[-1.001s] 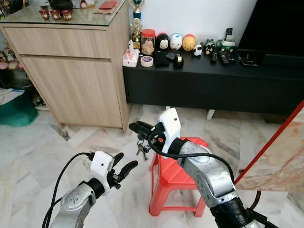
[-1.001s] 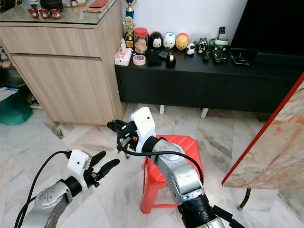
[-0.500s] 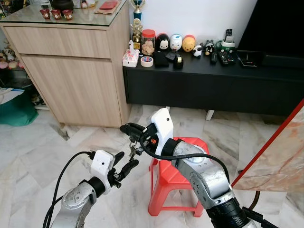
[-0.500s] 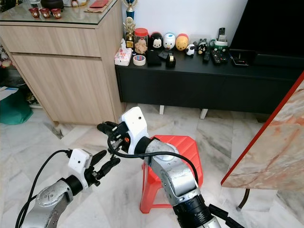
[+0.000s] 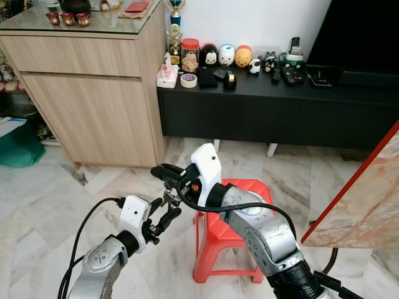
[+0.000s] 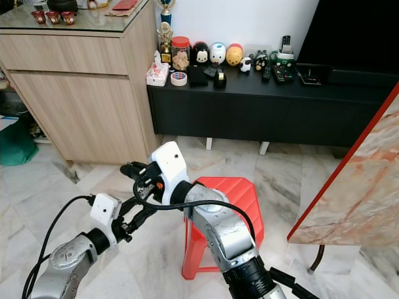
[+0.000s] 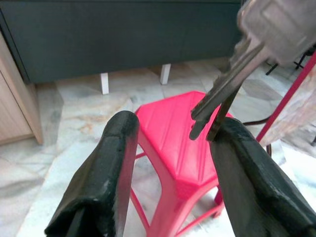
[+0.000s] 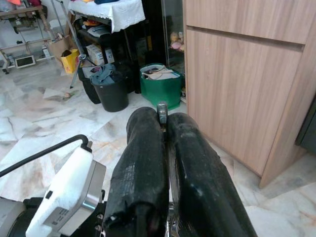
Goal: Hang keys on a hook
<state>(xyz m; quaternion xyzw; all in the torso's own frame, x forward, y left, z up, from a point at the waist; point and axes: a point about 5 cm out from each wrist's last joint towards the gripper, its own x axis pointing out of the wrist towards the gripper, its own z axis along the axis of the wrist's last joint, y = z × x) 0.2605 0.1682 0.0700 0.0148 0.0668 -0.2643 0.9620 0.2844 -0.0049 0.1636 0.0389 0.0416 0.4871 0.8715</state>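
Observation:
A small bunch of keys (image 5: 170, 198) hangs from my right gripper (image 5: 157, 172), whose fingers are shut on its top. In the right wrist view a bit of metal (image 8: 162, 109) sticks out between the closed fingertips. My left gripper (image 5: 164, 209) is just below, open, with one finger on each side of the hanging keys. The left wrist view has the silver key blades (image 7: 228, 86) dangling between its two black fingers (image 7: 116, 163), close to one of them. Both grippers are over the marble floor, left of a red plastic stool (image 5: 235, 227).
A wooden cabinet (image 5: 93, 99) stands at the back left. Beside it is a low black console (image 5: 280, 109) with figurines and remotes on top. A marble tabletop with a red edge (image 5: 368, 199) juts in on the right. A green bin (image 5: 19, 146) sits far left.
My right arm has carried the keys slightly left. The keys now hang between the left gripper's open fingers. The view has shifted slightly.

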